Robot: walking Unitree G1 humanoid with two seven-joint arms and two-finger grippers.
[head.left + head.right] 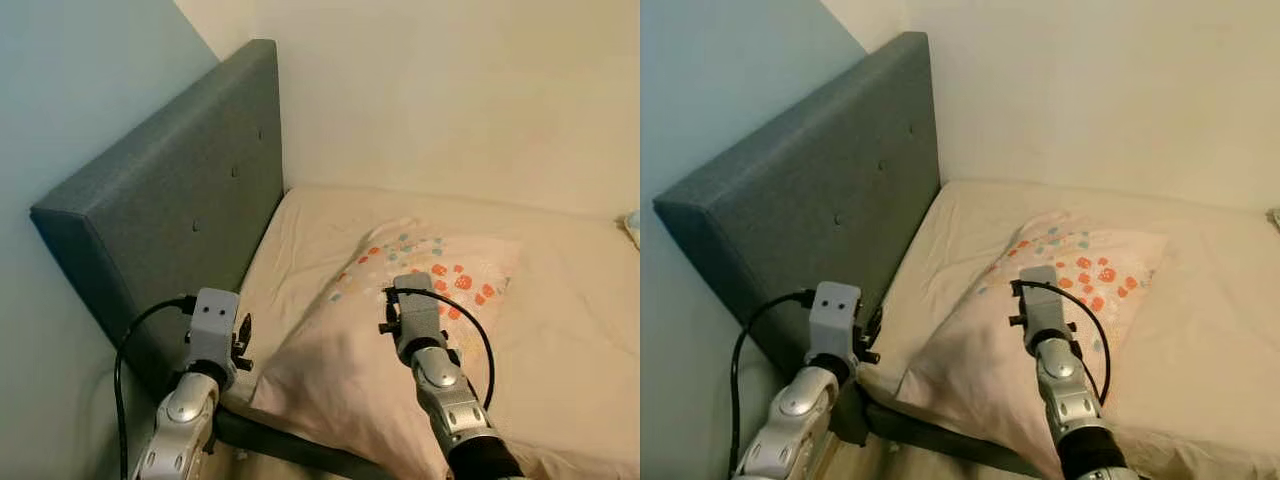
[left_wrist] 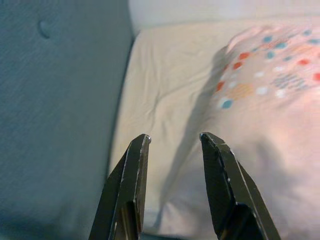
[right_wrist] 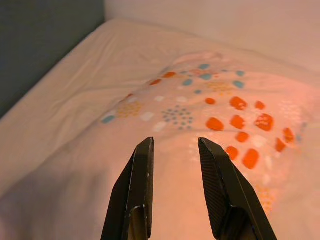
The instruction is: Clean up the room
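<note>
A grey-blue padded fabric headboard with buttons (image 1: pixel 190 200) is seen at the left, standing against the pale wall (image 1: pixel 450 90). The bed, covered with a cream sheet (image 1: pixel 300 240), extends rightwards from it. The left gripper (image 2: pixel 172 142) is held just beside the headboard, above the near edge of the bed, its jaws released and parted with nothing between them. A pale pink rectangular pillow printed with orange and teal dots (image 1: pixel 420 300) is laid flat on the sheet, near the headboard but apart from it, its printed end pointed toward the far wall. The right gripper (image 3: pixel 175 147) is held above the middle of the pillow, its jaws likewise released and parted, empty. Black cables (image 1: pixel 125 350) are looped from both wrists.
</note>
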